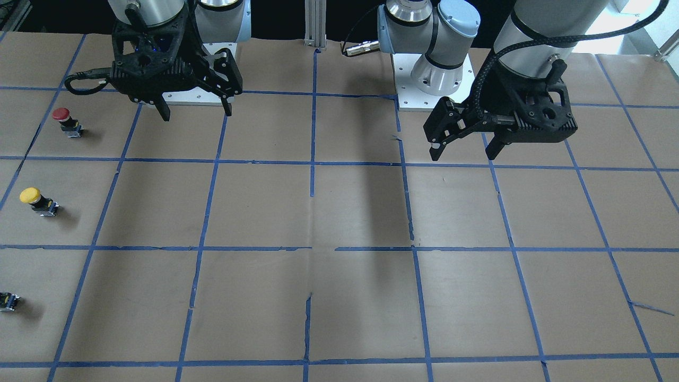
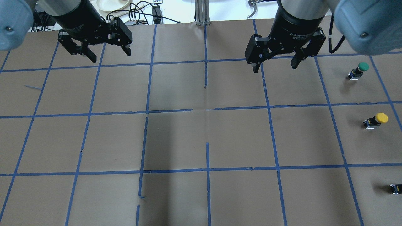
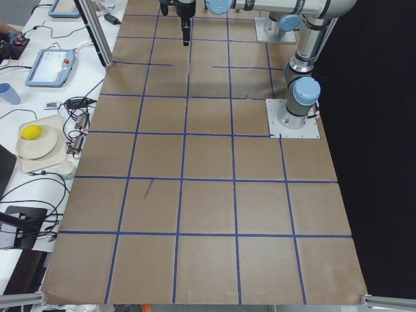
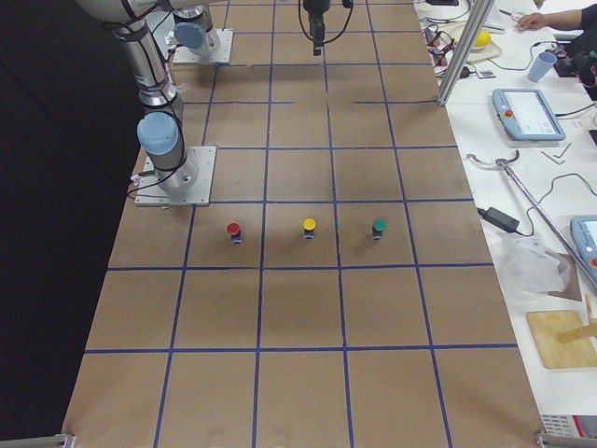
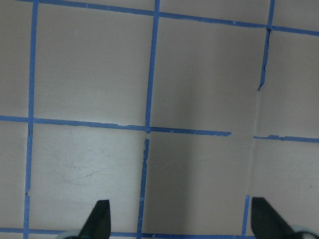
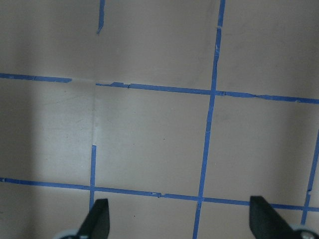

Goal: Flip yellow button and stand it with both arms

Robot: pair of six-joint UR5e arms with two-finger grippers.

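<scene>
On the table [image 2: 176,141], the yellow button [image 2: 376,121] is stood cap uppermost, in a row between a red button [image 1: 66,121] and a green button [image 2: 359,70]. Well apart from the yellow button, the right claw [image 2: 274,68] is held above the table, fingers spread wide; nothing is gripped or touched. Farther from the yellow button, the left claw [image 2: 110,56] is likewise spread and empty. On both the right arm [image 2: 298,18] and the left arm [image 2: 72,12], the wrist is directed downward.
</scene>
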